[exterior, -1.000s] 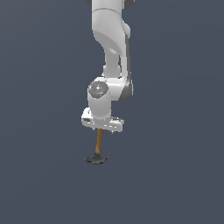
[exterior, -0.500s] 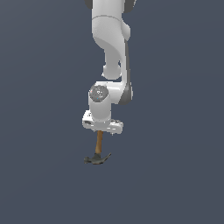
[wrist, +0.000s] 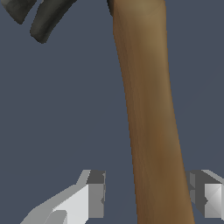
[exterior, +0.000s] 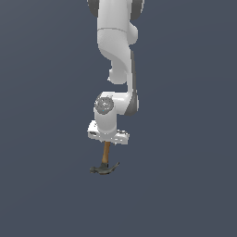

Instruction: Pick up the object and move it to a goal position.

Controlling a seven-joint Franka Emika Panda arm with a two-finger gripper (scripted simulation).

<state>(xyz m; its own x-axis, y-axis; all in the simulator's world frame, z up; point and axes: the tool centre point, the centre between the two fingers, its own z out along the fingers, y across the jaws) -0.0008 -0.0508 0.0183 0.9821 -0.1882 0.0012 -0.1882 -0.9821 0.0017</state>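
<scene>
The hammer lies on the dark floor. Its orange-brown wooden handle (exterior: pixel 106 152) runs up under my gripper (exterior: pixel 108 140), and its dark metal head (exterior: pixel 103 169) is just beyond the hand. In the wrist view the handle (wrist: pixel 148 109) passes between my two fingers, and the dark head (wrist: pixel 46 17) shows at the frame's edge. My gripper (wrist: pixel 146 194) is open and straddles the handle. One finger (wrist: pixel 96 194) stands clear of the wood; the other finger (wrist: pixel 205 197) is at or very near its side. In the exterior view the hand hides the fingers.
The white arm (exterior: pixel 118 55) comes down from the top of the exterior view. The flat dark grey-blue floor (exterior: pixel 185 185) fills the rest of the view, and I see no other objects.
The hand has come down a little towards the hammer over the last second. The hammer has shifted slightly to the right in the exterior view.
</scene>
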